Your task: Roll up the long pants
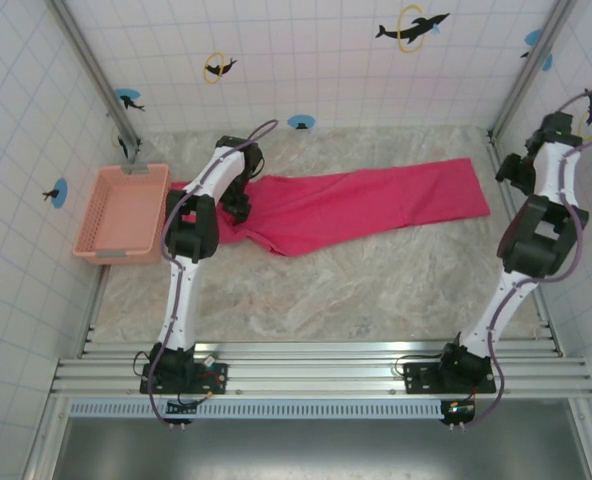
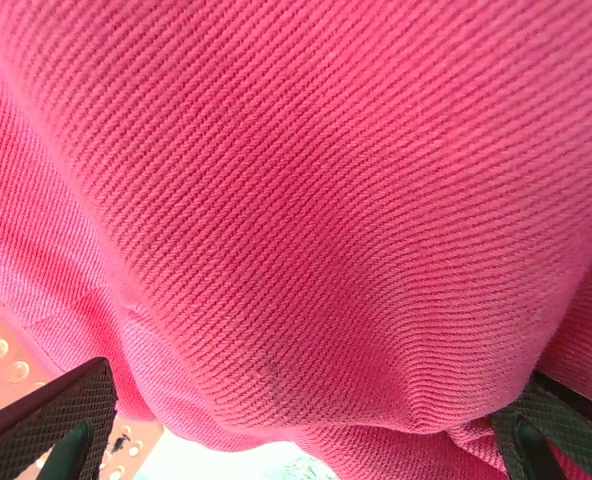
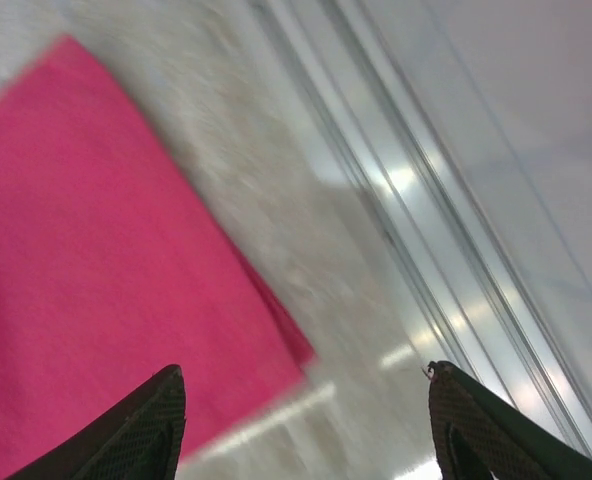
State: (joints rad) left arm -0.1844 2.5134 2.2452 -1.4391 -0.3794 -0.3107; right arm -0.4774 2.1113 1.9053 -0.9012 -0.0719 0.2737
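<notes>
The long pants [image 1: 366, 205] lie spread across the bench [image 1: 326, 290] — soft, limp twill, likely light. Left hand [image 1: 238, 207]: open, fabric bulging between its jaws. Right hand [image 3: 304, 378]: open, empty, above the far-end corner — grip an end edge.

Both arms stretched forward; left gripper [image 2: 296, 425] with jaws wide apart, right gripper [image 3: 306, 425] part open.
</notes>
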